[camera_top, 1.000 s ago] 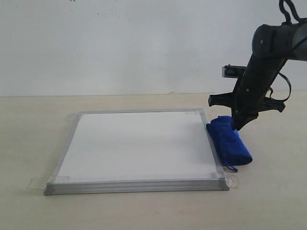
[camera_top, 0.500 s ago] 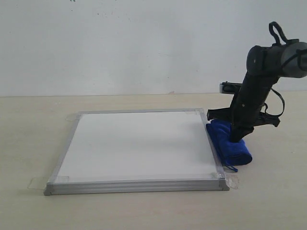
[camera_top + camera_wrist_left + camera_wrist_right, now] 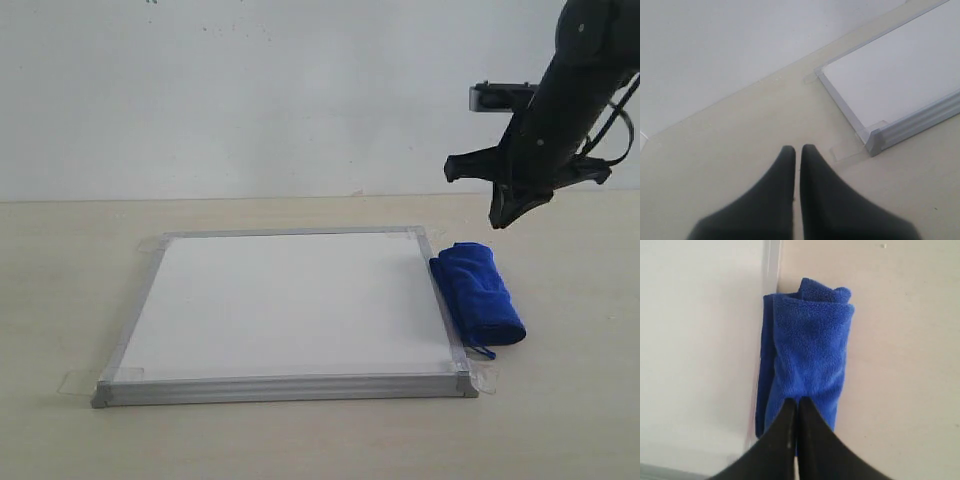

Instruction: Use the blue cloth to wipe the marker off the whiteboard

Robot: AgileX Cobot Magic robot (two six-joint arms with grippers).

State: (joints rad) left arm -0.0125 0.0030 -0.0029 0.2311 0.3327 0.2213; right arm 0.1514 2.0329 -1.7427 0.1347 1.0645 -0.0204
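The whiteboard [image 3: 285, 305] lies flat on the table, its white face bare; no red marker line shows on it in any view. The blue cloth [image 3: 480, 292] lies rolled on the table against the board's right frame edge. My right gripper [image 3: 500, 222] hangs in the air above the cloth's far end, shut and holding nothing. From the right wrist the cloth [image 3: 807, 367] lies below the shut right gripper [image 3: 797, 402], beside the board [image 3: 700, 340]. My left gripper [image 3: 796, 150] is shut and empty over bare table, off a taped corner of the board [image 3: 900, 85].
A beige table [image 3: 560, 400] carries everything, with a plain white wall [image 3: 250, 90] behind. Clear tape tabs [image 3: 75, 382] stick out at the board's corners. The left arm does not show in the exterior view.
My right gripper dipped down onto the cloth, then rose well above it, leaving the cloth lying beside the board. The cloth has barely shifted.
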